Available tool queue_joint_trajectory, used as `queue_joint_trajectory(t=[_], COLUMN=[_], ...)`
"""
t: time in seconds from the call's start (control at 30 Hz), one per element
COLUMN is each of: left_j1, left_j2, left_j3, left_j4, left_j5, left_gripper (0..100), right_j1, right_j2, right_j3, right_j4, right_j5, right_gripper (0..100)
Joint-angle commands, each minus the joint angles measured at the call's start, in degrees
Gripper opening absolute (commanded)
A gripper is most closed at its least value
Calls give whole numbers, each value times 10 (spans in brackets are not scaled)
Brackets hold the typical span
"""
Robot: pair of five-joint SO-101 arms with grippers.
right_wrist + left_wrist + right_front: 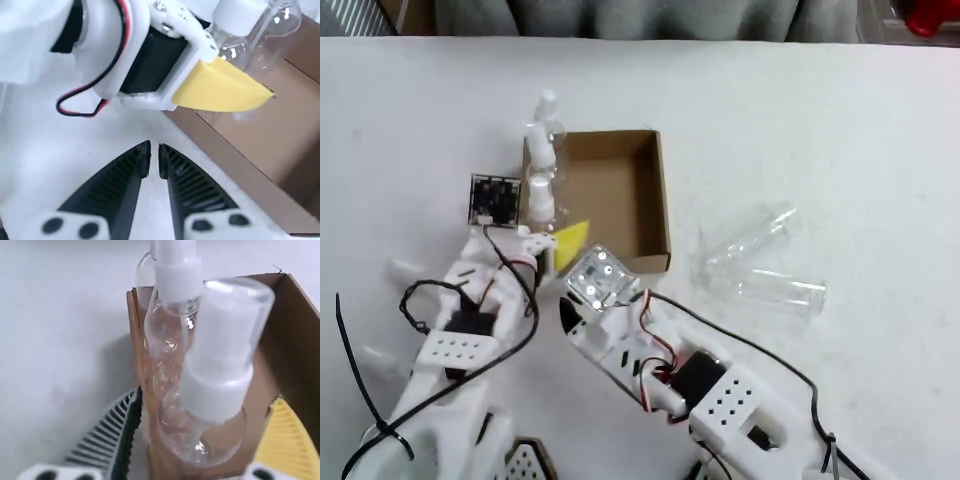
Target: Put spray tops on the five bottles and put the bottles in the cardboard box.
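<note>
The left tool (207, 400) looks open around a capped bottle (200, 437) in the cardboard box (615, 185), the right tool (154, 162) is shut on nothing, and two light, slippery bare bottles (750, 240) lying toward the surface's right edge need holding round the middle.

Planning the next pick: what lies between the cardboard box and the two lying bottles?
Nothing; the high view shows bare table between cardboard box and lying bottles.

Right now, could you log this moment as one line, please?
left gripper open, straddling spray-topped bottle and cardboard box wall | right gripper shut, empty | two bottles lying on table
</note>
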Motion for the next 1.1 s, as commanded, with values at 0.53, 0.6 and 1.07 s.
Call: queue_joint_trajectory(t=[0.53,0.6,1.07], left_j1=[-15,-35,-253], left_j2=[-376,-412,-619], left_j3=[-20,-20,-16], left_j4=[391,418,629], left_j5=[-50,-49,-54], left_gripper=[362,362,362], right_j1=[5,5,65], right_j2=[-4,-4,-5], right_j3=[-34,-34,-90], right_j4=[1,2,95], right_j5=[4,4,175], right_gripper=[15,15,16])
